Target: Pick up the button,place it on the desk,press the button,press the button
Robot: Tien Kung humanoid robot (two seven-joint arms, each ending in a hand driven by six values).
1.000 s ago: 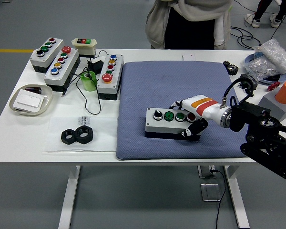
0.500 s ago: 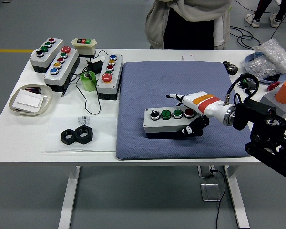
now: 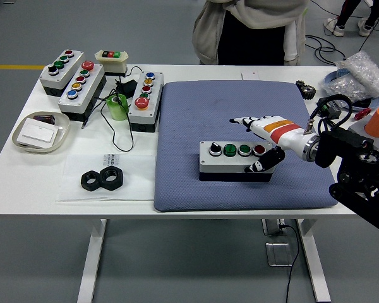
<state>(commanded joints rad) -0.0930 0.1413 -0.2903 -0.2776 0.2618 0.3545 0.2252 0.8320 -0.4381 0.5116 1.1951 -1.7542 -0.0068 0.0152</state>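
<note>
We see a white table (image 3: pixel 196 205) with a big blue mat (image 3: pixel 189 126) on it. On the mat lies a grey button box (image 3: pixel 235 160) with four buttons on top: a black knob, two green ones and a red one. It sits flat near the front of the mat.

The right hand (image 3: pixel 265 142) comes in from the right side. It is white with an orange stripe. Its fingers (image 3: pixel 243 121) reach out straight above the back of the box, and its dark thumb (image 3: pixel 262 164) bends down against the front of the box by the red button. It is opening, not squeezing the box, and at most touching it.

On the left side of the table we see more button boxes (image 3: pixel 76 79), a green cup (image 3: pixel 118 107), a tray (image 3: pixel 41 131) and two black nuts (image 3: pixel 102 180). A person (image 3: pixel 249 28) stands at the far side.
</note>
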